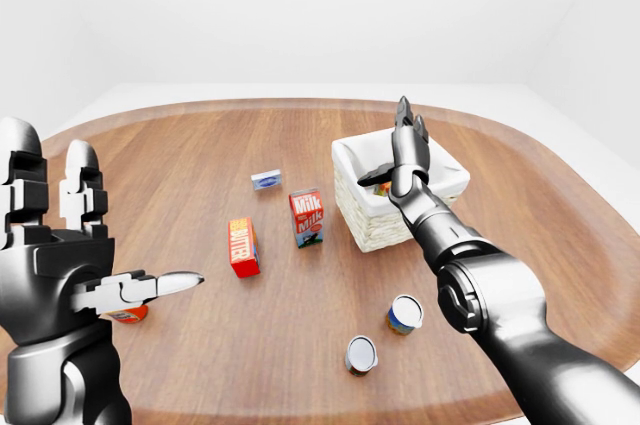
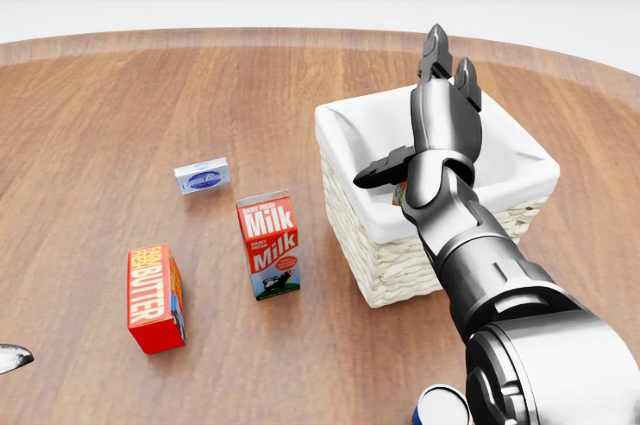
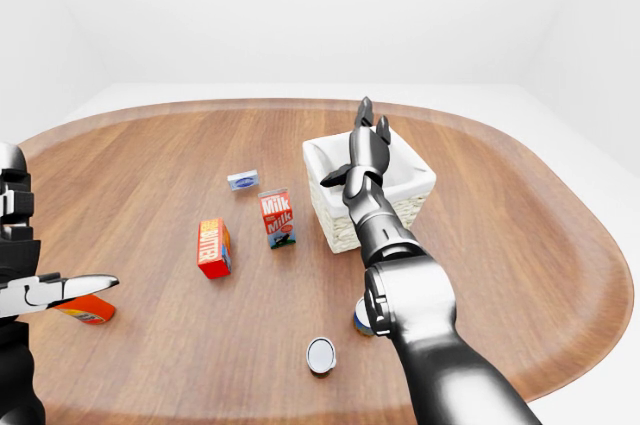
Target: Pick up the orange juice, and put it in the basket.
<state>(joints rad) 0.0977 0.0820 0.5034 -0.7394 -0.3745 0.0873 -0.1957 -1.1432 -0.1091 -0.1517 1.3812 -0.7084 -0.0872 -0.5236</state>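
In the left-eye view my right hand (image 1: pixel 398 153) hangs over the white-lined wicker basket (image 1: pixel 440 190), fingers spread and holding nothing. Just under the thumb a speck of orange and green shows inside the liner: that is the orange juice carton (image 1: pixel 381 186), lying low in the basket and almost wholly hidden by my wrist. My left hand (image 1: pixel 62 245) stands at the view's left edge, fingers upright and splayed, thumb pointing right, empty. Below it an orange-and-white thing peeps out; I cannot tell what it is. Two tins, both upright, stand near the bottom of the table (image 1: pixel 200 145).

In the head view the hand fills the basket's middle — two fingertips up past the far rim, thumb out to the left. Only a sliver of orange and green print shows between thumb and forearm. To the left stand the milk carton (image 2: pixel 268 245) and the red butter box (image 2: pixel 155 297), well apart from the basket, with a small blue-and-white packet (image 2: pixel 201 176) beyond them.

The right-eye view adds little: the same open hand above the basket, the juice hidden.

As I judge it, such a carton is light and fairly stiff, its printed skin a little slick — squeeze too hard and the sides would buckle. Were I to take it again, I would grip the two broad faces about mid-height, below the gable. With it resting inside the liner, the task looks done.
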